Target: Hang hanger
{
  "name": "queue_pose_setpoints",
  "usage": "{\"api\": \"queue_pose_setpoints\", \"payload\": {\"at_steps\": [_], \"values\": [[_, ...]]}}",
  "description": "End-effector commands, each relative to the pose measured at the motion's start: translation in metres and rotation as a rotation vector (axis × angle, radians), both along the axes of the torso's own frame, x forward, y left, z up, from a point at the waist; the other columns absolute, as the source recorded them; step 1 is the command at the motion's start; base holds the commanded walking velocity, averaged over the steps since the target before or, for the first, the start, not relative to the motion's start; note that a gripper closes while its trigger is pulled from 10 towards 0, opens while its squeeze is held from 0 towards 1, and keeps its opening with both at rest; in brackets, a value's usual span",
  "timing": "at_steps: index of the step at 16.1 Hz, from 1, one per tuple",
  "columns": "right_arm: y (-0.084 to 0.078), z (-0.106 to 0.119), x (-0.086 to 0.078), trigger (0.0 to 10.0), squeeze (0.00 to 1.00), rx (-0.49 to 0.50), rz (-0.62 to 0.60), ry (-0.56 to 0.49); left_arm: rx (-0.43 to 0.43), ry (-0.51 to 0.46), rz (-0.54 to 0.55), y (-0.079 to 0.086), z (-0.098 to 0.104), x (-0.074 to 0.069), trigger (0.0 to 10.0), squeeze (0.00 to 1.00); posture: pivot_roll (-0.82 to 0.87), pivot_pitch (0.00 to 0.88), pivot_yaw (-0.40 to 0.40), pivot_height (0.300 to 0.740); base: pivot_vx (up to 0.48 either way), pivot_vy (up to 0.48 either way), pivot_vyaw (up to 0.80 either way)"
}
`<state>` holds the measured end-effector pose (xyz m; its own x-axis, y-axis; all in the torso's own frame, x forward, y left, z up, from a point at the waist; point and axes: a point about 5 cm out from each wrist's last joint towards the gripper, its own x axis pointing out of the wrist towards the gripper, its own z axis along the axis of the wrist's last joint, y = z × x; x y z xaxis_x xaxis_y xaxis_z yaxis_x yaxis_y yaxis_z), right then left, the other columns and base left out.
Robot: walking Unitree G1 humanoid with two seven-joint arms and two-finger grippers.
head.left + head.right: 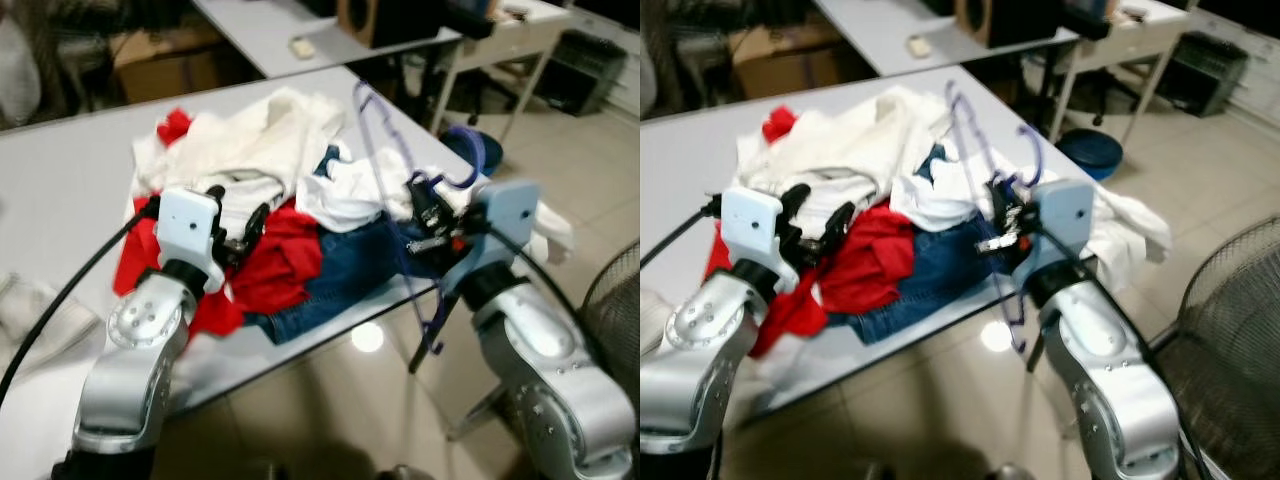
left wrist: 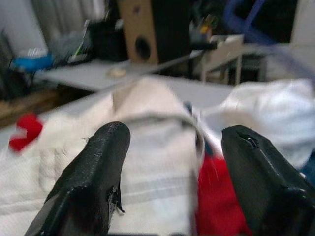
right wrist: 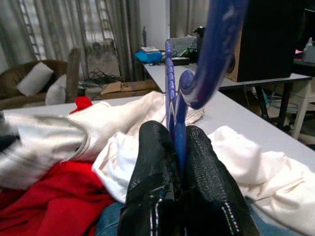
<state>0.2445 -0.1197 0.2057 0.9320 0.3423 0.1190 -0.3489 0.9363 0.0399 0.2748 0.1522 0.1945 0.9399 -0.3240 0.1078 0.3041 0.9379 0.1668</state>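
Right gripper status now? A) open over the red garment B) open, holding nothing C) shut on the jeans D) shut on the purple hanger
D: the right gripper has both black fingers pinched on the purple hanger, above the clothes pile.

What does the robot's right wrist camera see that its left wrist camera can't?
Right wrist view alone: the right gripper shut on the purple hanger, gripping it between both black fingers, with its hook curving overhead. A brown sofa with a white cushion and curtains stand in the background.

Left wrist view alone: the left gripper open, its fingers apart above a white striped garment, holding nothing.

Both: the pile of white and red clothes on the grey table, and the big speaker behind it.
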Motion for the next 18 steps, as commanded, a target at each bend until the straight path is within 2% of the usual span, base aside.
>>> {"api": "queue_pose_setpoints", "payload": {"at_steps": [1, 4, 6, 8, 10, 18], "values": [[0.004, 0.002, -0.001, 10.0, 0.0, -0.009, 0.023, -0.027, 0.001, 0.003, 0.01, 0.004, 0.002, 0.001, 10.0, 0.0, -0.05, 0.059, 0.032, 0.74, 0.0, 0.356, 0.0], [0.002, 0.009, 0.003, 10.0, 0.0, 0.023, 0.008, -0.048, -0.02, -0.025, 0.025, 0.008, 0.015, 0.01, 10.0, 0.0, -0.06, 0.039, 0.039, 0.74, 0.0, 0.361, 0.0], [0.005, 0.011, 0.004, 10.0, 0.0, -0.003, 0.036, -0.071, -0.003, -0.023, 0.055, 0.013, 0.015, 0.013, 10.0, 0.0, -0.06, 0.029, 0.036, 0.74, 0.0, 0.36, 0.0], [0.007, 0.015, 0.004, 10.0, 0.0, -0.01, 0.057, -0.092, -0.04, -0.024, 0.086, 0.019, 0.017, 0.014, 10.0, 0.0, -0.06, 0.019, 0.03, 0.74, 0.0, 0.36, 0.0], [0.01, 0.019, 0.006, 10.0, 0.0, -0.02, 0.081, -0.106, -0.02, -0.015, 0.145, 0.028, 0.015, 0.016, 10.0, 0.0, -0.05, 0.016, 0.028, 0.74, 0.0, 0.36, 0.0], [0.019, 0.016, 0.006, 10.0, 0.0, -0.003, 0.152, -0.083, -0.004, 0.005, 0.17, 0.031, 0.01, 0.012, 10.0, 0.0, -0.03, 0.0, 0.015, 0.74, 0.0, 0.364, 0.0]]}}
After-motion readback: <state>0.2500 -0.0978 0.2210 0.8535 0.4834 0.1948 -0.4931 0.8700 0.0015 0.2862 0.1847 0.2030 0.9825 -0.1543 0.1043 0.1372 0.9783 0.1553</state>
